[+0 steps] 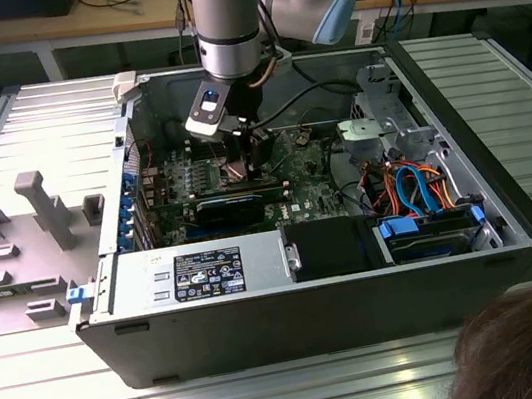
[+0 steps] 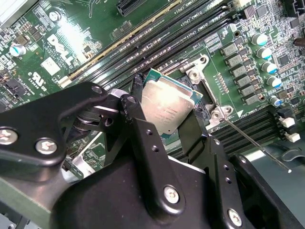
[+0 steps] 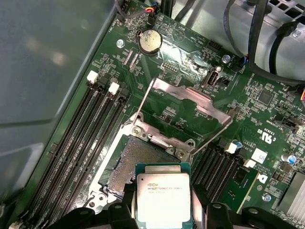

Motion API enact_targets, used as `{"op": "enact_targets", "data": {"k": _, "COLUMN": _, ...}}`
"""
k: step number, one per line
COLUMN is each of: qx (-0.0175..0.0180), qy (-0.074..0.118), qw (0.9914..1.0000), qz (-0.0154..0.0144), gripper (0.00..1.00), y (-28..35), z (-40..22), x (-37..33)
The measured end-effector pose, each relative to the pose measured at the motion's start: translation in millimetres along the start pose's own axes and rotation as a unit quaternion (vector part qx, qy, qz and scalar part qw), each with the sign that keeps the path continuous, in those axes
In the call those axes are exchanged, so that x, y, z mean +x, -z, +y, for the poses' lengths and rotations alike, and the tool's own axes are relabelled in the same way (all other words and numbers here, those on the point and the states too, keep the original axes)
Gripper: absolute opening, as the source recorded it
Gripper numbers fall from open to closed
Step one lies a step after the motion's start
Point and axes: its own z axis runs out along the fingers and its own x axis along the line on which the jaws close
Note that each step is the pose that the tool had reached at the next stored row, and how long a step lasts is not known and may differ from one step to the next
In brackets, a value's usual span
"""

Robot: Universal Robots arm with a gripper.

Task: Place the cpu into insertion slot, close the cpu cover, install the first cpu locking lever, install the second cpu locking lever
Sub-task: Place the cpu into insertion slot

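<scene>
My gripper (image 3: pixel 163 211) is shut on the cpu (image 3: pixel 163 197), a flat square chip with a dull silver top, pinched by its two side edges. It hangs tilted just above and beside the insertion slot (image 3: pixel 138 155), a dark square socket with a silvery rim on the green board. The cpu cover (image 3: pixel 190 95), a thin metal frame, stands swung up and open on the slot's far side. In the second wrist view the cpu (image 2: pixel 167 102) sits between black fingers (image 2: pixel 138 126), partly over the slot (image 2: pixel 202 93). A thin locking lever (image 2: pixel 257 144) sticks out sideways. In the exterior view the gripper (image 1: pixel 238 163) is low inside the open computer case.
Long black memory slots (image 3: pixel 81 138) flank the socket on both sides. A coin battery (image 3: pixel 149 40) and black cables (image 3: pixel 257 33) lie beyond the cover. The case holds a power supply (image 1: pixel 206 270) and a drive bay with blue and orange cables (image 1: pixel 416 186). A person's hair (image 1: pixel 531 340) shows in front.
</scene>
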Motion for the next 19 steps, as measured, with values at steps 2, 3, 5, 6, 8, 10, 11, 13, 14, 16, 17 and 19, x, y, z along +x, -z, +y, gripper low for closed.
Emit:
{"op": "enact_targets", "data": {"k": 2, "qx": 0.0005, "qy": -0.002, "qw": 1.00000, "qz": -0.0007, "gripper": 0.54, "y": -0.3, "z": 0.0, "x": 0.0}}
{"op": "enact_targets", "data": {"k": 3, "qx": 0.0007, "qy": -0.003, "qw": 0.99999, "qz": -0.0009, "gripper": 0.54, "y": -0.4, "z": 0.0, "x": 0.0}}
{"op": "enact_targets", "data": {"k": 5, "qx": 0.0009, "qy": -0.005, "qw": 0.99999, "qz": -0.0012, "gripper": 0.54, "y": -0.6, "z": 0.0, "x": 0.0}}
{"op": "enact_targets", "data": {"k": 6, "qx": 0.0010, "qy": -0.005, "qw": 0.99999, "qz": -0.0013, "gripper": 0.54, "y": -0.7, "z": 0.0, "x": 0.0}}
{"op": "enact_targets", "data": {"k": 8, "qx": 0.0012, "qy": -0.006, "qw": 0.99998, "qz": -0.0016, "gripper": 0.54, "y": -0.8, "z": 0.0, "x": 0.0}}
{"op": "enact_targets", "data": {"k": 10, "qx": 0.0014, "qy": -0.008, "qw": 0.99997, "qz": -0.0018, "gripper": 0.54, "y": -1.1, "z": 0.0, "x": 0.1}}
{"op": "enact_targets", "data": {"k": 11, "qx": 0.0015, "qy": -0.008, "qw": 0.99996, "qz": -0.0019, "gripper": 0.54, "y": -1.2, "z": 0.0, "x": 0.1}}
{"op": "enact_targets", "data": {"k": 13, "qx": 0.0017, "qy": -0.009, "qw": 0.99995, "qz": -0.0021, "gripper": 0.54, "y": -1.3, "z": 0.0, "x": 0.1}}
{"op": "enact_targets", "data": {"k": 14, "qx": 0.0018, "qy": -0.010, "qw": 0.99995, "qz": -0.0022, "gripper": 0.54, "y": -1.4, "z": 0.0, "x": 0.1}}
{"op": "enact_targets", "data": {"k": 16, "qx": 0.0019, "qy": -0.011, "qw": 0.99994, "qz": -0.0023, "gripper": 0.54, "y": -1.4, "z": 0.0, "x": 0.1}}
{"op": "enact_targets", "data": {"k": 17, "qx": 0.0020, "qy": -0.012, "qw": 0.99993, "qz": -0.0023, "gripper": 0.54, "y": -1.4, "z": 0.0, "x": 0.1}}
{"op": "enact_targets", "data": {"k": 19, "qx": 0.0019, "qy": -0.013, "qw": 0.99991, "qz": -0.0022, "gripper": 0.54, "y": -1.6, "z": 0.2, "x": 0.3}}
